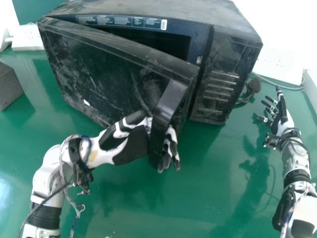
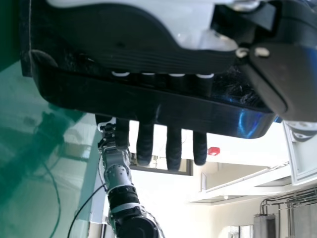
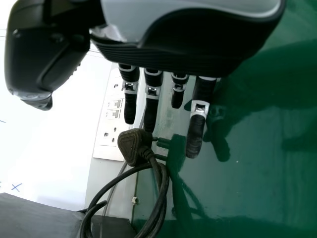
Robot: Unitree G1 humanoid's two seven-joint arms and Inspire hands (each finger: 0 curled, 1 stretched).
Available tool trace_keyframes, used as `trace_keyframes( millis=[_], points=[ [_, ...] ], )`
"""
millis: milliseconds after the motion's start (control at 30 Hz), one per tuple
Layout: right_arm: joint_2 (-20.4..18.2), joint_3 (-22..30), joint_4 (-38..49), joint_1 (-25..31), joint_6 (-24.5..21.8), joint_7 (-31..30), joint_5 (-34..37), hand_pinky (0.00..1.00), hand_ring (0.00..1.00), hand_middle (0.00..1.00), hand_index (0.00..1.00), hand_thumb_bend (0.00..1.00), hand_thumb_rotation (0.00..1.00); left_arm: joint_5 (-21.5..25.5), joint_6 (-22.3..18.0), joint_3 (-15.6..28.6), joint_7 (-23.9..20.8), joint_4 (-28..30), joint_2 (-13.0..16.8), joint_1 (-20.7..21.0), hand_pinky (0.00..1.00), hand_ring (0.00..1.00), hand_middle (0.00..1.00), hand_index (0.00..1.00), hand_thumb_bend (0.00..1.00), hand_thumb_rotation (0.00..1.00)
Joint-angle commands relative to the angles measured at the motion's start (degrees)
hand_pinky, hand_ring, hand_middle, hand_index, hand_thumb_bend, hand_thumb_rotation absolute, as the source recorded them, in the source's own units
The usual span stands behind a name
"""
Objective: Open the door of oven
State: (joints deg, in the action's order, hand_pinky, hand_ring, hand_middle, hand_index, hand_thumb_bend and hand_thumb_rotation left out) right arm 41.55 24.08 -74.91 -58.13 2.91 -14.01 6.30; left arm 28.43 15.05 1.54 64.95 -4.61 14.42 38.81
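Okay, left hand [image 1: 132, 147] crosses the upright oven-door handle [image 1: 169, 102] — fingers nearly straight behind it, likely pull swings left.

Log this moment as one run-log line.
dusty black oven door: ajar | left hand: straight fingers through curved black handle | right hand: open, near black power plug

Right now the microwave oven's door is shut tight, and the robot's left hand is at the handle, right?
Not quite: the head view shows the door partly open, swung out from the microwave oven's body. The left hand is at the handle, as you said.
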Motion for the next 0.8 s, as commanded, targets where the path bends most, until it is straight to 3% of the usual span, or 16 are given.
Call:
trace_keyframes(
  millis=[0, 67, 167, 267, 367, 433, 567, 767],
  points=[
    [-1.2, -0.3, -2.8, 4.0, -3.6, 0.5, -0.8, 0.69, 0.74, 0.8, 0.84, 0.83, 1.0, 5.4, -3.7, 6.0, -0.4, 1.5, 0.9, 0.6, 0.14, 0.22, 0.33, 0.48, 0.99, 0.76],
    [-1.1, -0.5, -2.7, 4.0, -3.5, 0.6, -1.0, 0.68, 0.74, 0.81, 0.84, 0.83, 1.0, 5.7, -4.9, 7.0, -0.1, 2.9, 0.9, -0.5, 0.16, 0.24, 0.35, 0.49, 0.94, 0.79],
    [-1.1, -0.4, -2.7, 3.9, -3.6, 0.5, -0.9, 0.67, 0.74, 0.81, 0.83, 0.84, 1.0, 3.9, -1.7, 7.6, -3.5, 9.2, 3.7, -2.6, 0.17, 0.25, 0.36, 0.48, 0.9, 0.7],
    [-1.2, -0.5, -2.6, 3.9, -3.4, 0.2, -0.9, 0.66, 0.74, 0.8, 0.82, 0.85, 1.0, 4.1, -0.5, 8.6, -3.2, 12.2, 6.4, -3.5, 0.18, 0.27, 0.37, 0.5, 0.86, 0.65],
    [-1.3, -0.2, -2.6, 3.8, -3.5, 0.2, -0.6, 0.69, 0.76, 0.81, 0.82, 0.85, 1.0, 3.5, -5.6, 9.3, -2.1, 11.3, 6.1, -3.7, 0.19, 0.28, 0.38, 0.51, 0.84, 0.7],
    [-1.2, -0.2, -2.6, 3.9, -3.4, -0.1, -0.6, 0.7, 0.76, 0.81, 0.81, 0.87, 1.0, 4.7, -6.2, 9.7, -1.6, 10.6, 5.8, -3.7, 0.19, 0.29, 0.38, 0.5, 0.85, 0.68],
    [-1.2, -0.2, -2.6, 3.8, -3.6, 0.3, -0.7, 0.69, 0.75, 0.8, 0.81, 0.84, 1.0, 6.9, -6.1, 10.2, -1.1, 10.1, 5.5, -4.3, 0.21, 0.3, 0.39, 0.49, 0.87, 0.63],
    [-1.2, 0.0, -2.7, 4.0, -3.6, -0.1, -0.5, 0.66, 0.74, 0.81, 0.83, 0.85, 1.0, 9.6, -4.1, 11.6, 3.0, 8.0, 8.2, -3.7, 0.23, 0.32, 0.41, 0.53, 0.91, 0.55]
  ],
)
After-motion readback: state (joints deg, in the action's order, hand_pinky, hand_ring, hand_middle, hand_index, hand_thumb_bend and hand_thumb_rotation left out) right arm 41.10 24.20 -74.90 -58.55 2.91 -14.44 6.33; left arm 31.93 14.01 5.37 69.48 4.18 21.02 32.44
